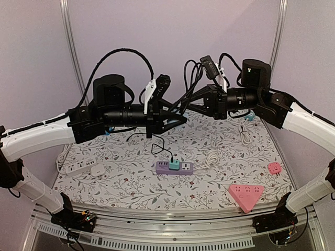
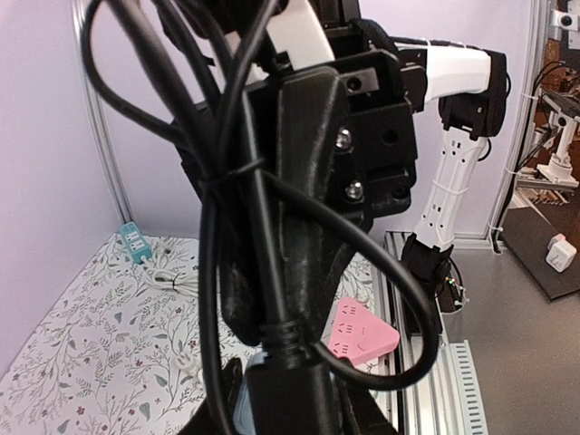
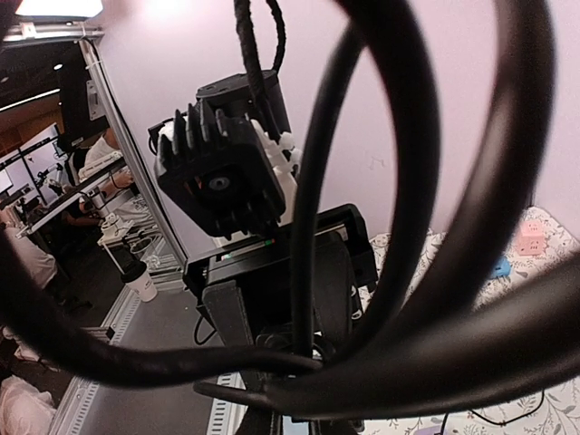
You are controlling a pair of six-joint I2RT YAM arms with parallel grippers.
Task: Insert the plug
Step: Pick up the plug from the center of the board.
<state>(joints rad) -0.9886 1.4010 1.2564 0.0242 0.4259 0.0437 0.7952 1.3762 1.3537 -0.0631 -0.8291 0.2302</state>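
Fingers of the left gripper [image 1: 179, 118] clamp a pale blue adapter high above the table, with a black plug at it, as we read it from the left wrist camera, where a ribbed collar and the black cord [image 2: 210, 272] rise out of the grip. Nose to nose with it in mid-air is the right gripper [image 1: 194, 106], its jaws nearly closed. One dark finger lies against the cord just above the plug, though we cannot tell whether the cord is actually pinched (loops of cable fill the right wrist camera and hide the fingertips).

Below, on the floral tablecloth [image 1: 131, 185], a purple power strip [image 1: 184, 168] lies near the centre with a teal adapter [image 1: 174, 164] seated on it. A white strip [image 1: 77, 168] lies to the left and a pink triangular socket block [image 1: 246, 194] toward the near right, all well apart from the plug.

We judge the task to be at the carrying or re-gripping stage: plug in hand, already at the socket of the pale blue adapter. The next move, as we see it, calls for freeing the tangled cord between the two arms and turning the plug so its prongs (hidden from us) face the adapter. Then it can be pushed squarely into the socket, with the left arm likely needed to steady the adapter.
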